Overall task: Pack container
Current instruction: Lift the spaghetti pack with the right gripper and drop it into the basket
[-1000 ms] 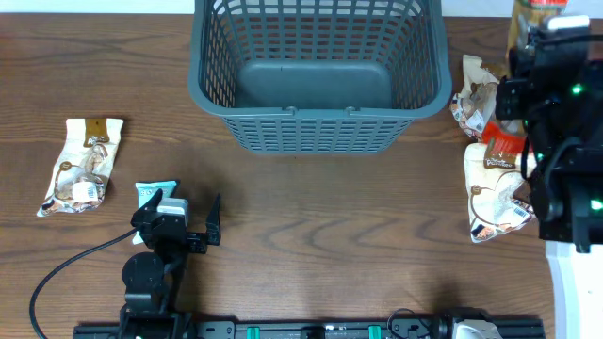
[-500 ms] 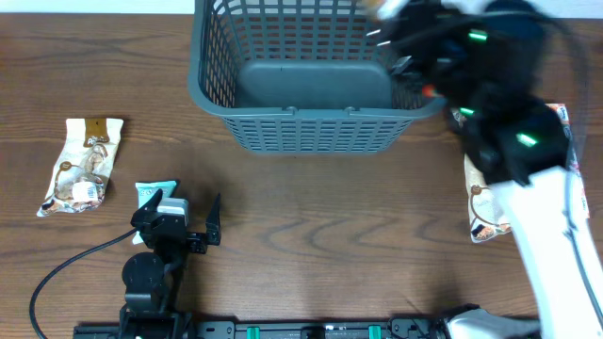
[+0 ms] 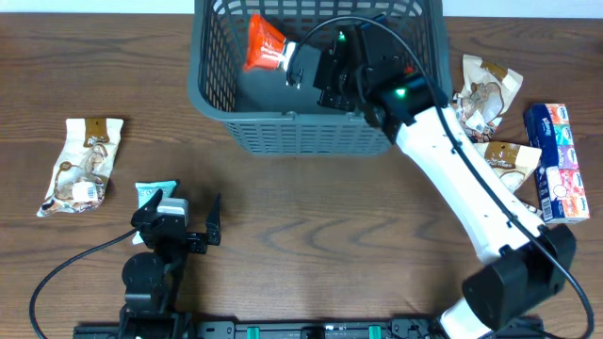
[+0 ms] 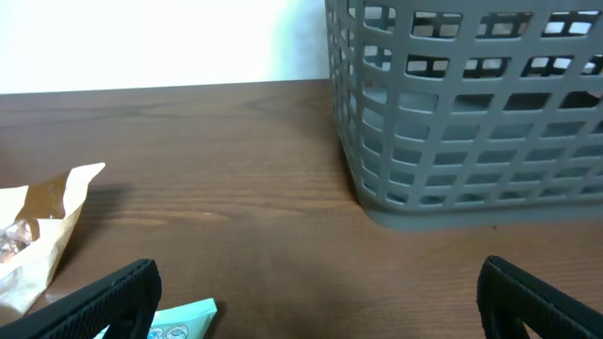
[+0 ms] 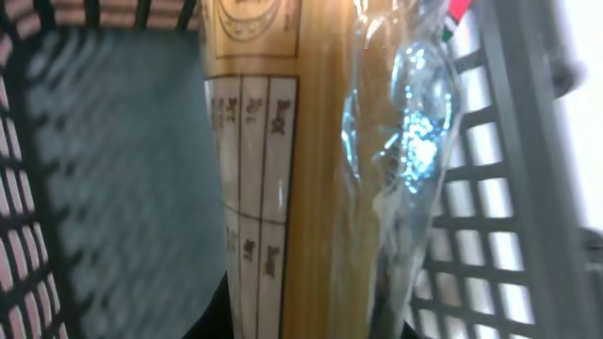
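Observation:
The container (image 3: 311, 132) is a large dark grey slotted basket at the back middle of the table. My right gripper (image 3: 303, 62) reaches inside it, shut on a long packet with an orange-red end (image 3: 264, 42). In the right wrist view the packet (image 5: 311, 169) shows yellow contents under clear wrap and stands between my jaws (image 5: 311, 322) above the basket's base (image 5: 122, 169). My left gripper (image 3: 186, 218) is open and empty near the front left, with the basket's wall ahead of it (image 4: 471, 141). Its jaws (image 4: 320, 301) hold nothing.
A teal packet (image 3: 151, 193) lies beside the left gripper, also in the left wrist view (image 4: 179, 320). A brown-and-white packet (image 3: 83, 165) lies at the far left. Two similar packets (image 3: 485, 85) (image 3: 504, 165) and a blue box (image 3: 556, 160) lie at the right.
My right arm has swung from the table's right side across into the basket, carrying the packet. The blue box and packets at the right are uncovered. The left arm has not moved.

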{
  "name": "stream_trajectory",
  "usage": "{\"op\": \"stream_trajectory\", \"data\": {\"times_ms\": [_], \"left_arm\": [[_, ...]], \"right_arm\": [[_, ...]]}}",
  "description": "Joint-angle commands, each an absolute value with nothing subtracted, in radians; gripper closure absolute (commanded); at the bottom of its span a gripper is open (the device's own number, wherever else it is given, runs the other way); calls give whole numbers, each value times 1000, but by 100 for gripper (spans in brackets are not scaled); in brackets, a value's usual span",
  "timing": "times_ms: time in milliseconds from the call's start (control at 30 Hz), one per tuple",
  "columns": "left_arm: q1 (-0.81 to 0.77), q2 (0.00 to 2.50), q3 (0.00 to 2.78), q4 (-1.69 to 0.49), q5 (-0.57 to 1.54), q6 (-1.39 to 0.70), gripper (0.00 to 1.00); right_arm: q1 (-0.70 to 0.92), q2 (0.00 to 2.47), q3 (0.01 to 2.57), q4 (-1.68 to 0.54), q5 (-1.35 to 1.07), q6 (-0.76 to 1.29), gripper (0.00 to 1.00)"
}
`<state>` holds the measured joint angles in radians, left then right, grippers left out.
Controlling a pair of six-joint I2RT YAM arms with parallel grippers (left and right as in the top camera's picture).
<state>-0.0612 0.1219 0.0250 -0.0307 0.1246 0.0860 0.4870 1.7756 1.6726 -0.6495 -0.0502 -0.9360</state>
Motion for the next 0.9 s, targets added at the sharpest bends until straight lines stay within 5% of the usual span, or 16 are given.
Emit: {"op": "stream_trajectory", "data": {"times_ms": [0,400,533,567,600,867], "left_arm": [[-64,122,5,-59,147,88,1],[-64,122,5,-59,147,88,1],[-64,122,5,-59,147,88,1],[-64,122,5,-59,147,88,1],[-64,122,5,-59,147,88,1],[-64,122,5,-59,147,88,1]], "right_arm": [[491,1796,1715,-667,-43,-960,99],[483,1808,1715,-666,-32,-966,91],[478,1808,1715,-662,-30,-944,46],[478,1808,1715,-662,-30,-935,8],[478,1808,1715,-662,-30,-935,1],[452,1777,1728,-661,-31,-868,1]]}}
